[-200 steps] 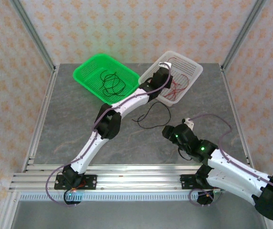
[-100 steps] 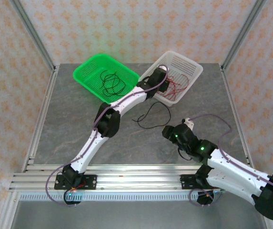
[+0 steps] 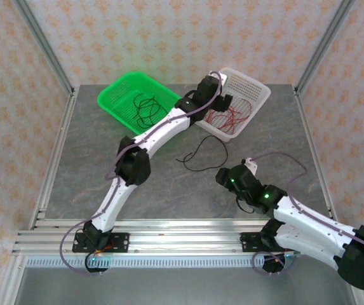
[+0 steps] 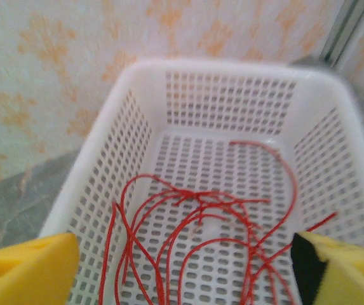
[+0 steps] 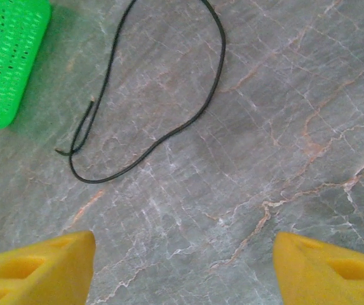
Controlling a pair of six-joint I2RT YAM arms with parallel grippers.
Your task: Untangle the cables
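Note:
Several thin red cables [image 4: 201,235] lie loosely tangled in the white basket [image 4: 232,70], seen from above as red cables [image 3: 229,115] in the white basket [image 3: 258,92]. My left gripper [image 4: 185,273] hangs open above them with nothing between its yellow fingers [image 4: 29,267]; in the top view the left gripper [image 3: 222,107] is over the basket's near-left side. Black cables [image 3: 147,108] rest in the green basket [image 3: 115,95]. One black cable [image 5: 150,108] lies looped on the table [image 3: 204,152]. My right gripper [image 5: 182,267] is open just short of it, empty.
The two baskets stand side by side at the back of the grey marble table [image 3: 93,165]. A corner of the green basket [image 5: 7,57] shows at the right wrist view's upper left. Metal frame posts [image 3: 45,57] border the table.
My left gripper has opened over the white basket, and the left arm has lifted and swung slightly left. The right arm has hardly moved.

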